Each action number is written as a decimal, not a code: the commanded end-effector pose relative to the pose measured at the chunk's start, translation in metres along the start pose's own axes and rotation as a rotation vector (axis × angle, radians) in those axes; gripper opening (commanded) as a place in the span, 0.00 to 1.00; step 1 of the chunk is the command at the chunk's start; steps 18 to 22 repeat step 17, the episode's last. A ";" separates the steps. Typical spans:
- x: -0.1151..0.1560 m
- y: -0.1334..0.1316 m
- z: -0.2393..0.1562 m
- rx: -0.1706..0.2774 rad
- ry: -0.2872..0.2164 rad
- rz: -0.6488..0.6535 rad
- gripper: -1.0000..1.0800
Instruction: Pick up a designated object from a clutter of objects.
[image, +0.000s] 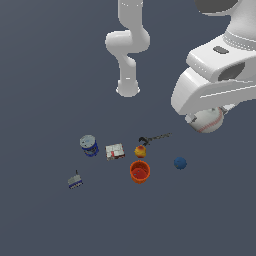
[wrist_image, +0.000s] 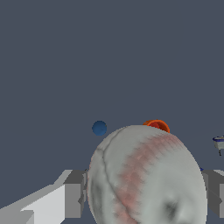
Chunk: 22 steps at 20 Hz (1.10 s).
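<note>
Baseball (wrist_image: 146, 177), round with no long axis, sits clamped in the tool (wrist_image: 146, 192), stitching facing the wrist camera.

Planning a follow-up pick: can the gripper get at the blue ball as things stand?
Probably not yet. The gripper is shut on the baseball, held well above the floor. The blue ball itself sits apart from the orange cup, so the approach looks free once the fingers are empty.

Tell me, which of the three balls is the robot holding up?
The white baseball with red stitching, clamped between the fingers. The blue ball and the orange-yellow ball lie on the floor.
</note>
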<state>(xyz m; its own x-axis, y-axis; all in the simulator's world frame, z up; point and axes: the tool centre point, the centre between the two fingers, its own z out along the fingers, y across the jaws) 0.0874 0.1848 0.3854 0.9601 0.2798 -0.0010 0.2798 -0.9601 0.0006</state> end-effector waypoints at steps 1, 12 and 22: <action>0.003 -0.011 -0.015 0.000 0.001 0.002 0.00; 0.011 -0.035 -0.044 0.001 0.001 0.001 0.00; 0.012 -0.036 -0.046 0.001 0.001 0.001 0.00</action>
